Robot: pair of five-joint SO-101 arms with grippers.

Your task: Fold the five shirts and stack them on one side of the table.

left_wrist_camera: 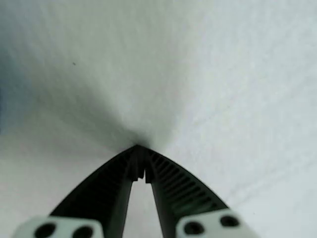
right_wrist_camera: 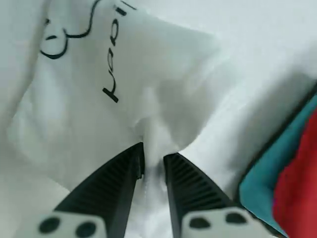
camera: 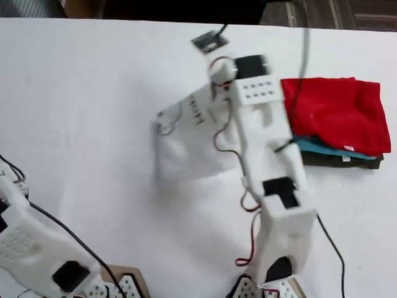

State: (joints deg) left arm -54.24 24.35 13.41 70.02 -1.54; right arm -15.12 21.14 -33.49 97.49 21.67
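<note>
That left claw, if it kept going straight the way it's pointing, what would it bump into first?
The bare white table. The left gripper, shut, points at it with nothing between; the shadow at its tips suggests it is very near, though depth is unclear.

Looks like a robotics lab or test room, not a home. Told first by the bench [camera: 93, 124]: wide, plain, covered in white, and given over to two white plastic arms. Red wires [camera: 251, 236] hanging loose along the right arm [camera: 273, 155] (shell dotted with open screw holes, wiring left exposed). Raw wooden blocks [camera: 133, 279] at the arms' bases, well back from either hand. Black cable [camera: 68, 233] trailing off the left arm [camera: 31, 248], whose left hand [left_wrist_camera: 141, 166] hangs close over bare white cover. Small dark card [camera: 209, 41] just beyond the right hand [right_wrist_camera: 153, 158], itself pinching a white shirt [right_wrist_camera: 99, 99]. Farther out, past the bench's far edge, a strip of dark floor [camera: 347, 12].
</note>
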